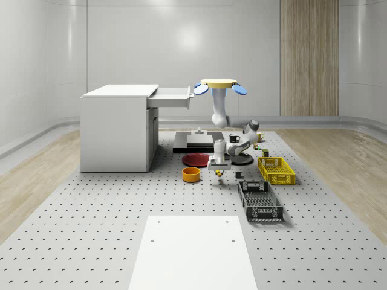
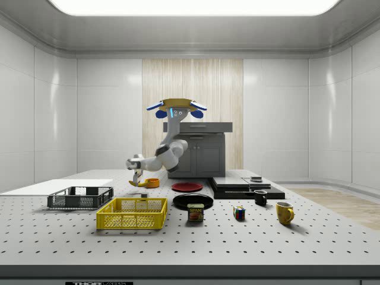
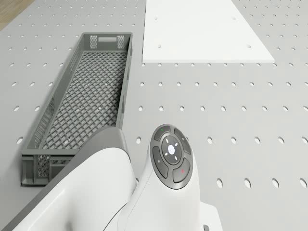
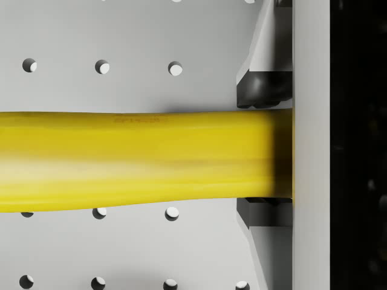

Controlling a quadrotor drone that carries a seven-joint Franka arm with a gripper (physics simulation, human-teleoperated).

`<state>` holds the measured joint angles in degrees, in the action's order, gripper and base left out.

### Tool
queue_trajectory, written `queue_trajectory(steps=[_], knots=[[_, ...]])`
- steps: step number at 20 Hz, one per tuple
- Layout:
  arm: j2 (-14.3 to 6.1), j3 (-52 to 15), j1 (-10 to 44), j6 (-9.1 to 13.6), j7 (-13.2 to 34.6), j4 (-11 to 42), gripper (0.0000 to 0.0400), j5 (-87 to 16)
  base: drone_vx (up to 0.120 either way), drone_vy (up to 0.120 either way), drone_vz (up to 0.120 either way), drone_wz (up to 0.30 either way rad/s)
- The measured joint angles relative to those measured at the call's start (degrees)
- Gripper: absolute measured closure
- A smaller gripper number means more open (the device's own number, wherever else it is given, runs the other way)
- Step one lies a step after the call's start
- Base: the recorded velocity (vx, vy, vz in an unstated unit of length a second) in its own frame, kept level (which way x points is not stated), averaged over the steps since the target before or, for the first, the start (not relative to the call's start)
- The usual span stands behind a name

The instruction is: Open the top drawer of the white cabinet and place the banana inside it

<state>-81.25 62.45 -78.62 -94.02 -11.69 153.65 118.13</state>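
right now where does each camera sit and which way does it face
Whole-scene: high off the robot, facing the cabinet with its top drawer open; drone hovers beside it, gripper low.
Side: table level, across the yellow crate; drone, arm and banana.
Drone: on the body, looking down at the grey crate; arm.
Wrist: along the fingers, closed on the banana.
Side and wrist share the banana.

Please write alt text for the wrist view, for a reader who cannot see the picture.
A yellow banana lies across the frame, held between the end effector's two dark finger pads, one on each side of the fruit. Behind it is a grey table with rows of small holes.
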Motion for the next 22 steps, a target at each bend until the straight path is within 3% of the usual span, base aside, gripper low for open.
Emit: queue_trajectory(steps=[10, 22], knots=[[-0.90, 4.62, 0.56, 1.86, -0.40, 2.12, 0.0208, -4.47, 0.000, 0.012, 0.120, 0.000], [-1.79, 5.44, 0.29, 1.42, -0.71, 2.34, 0.0208, -5.55, -0.117, 0.000, 0.120, 0.000]])
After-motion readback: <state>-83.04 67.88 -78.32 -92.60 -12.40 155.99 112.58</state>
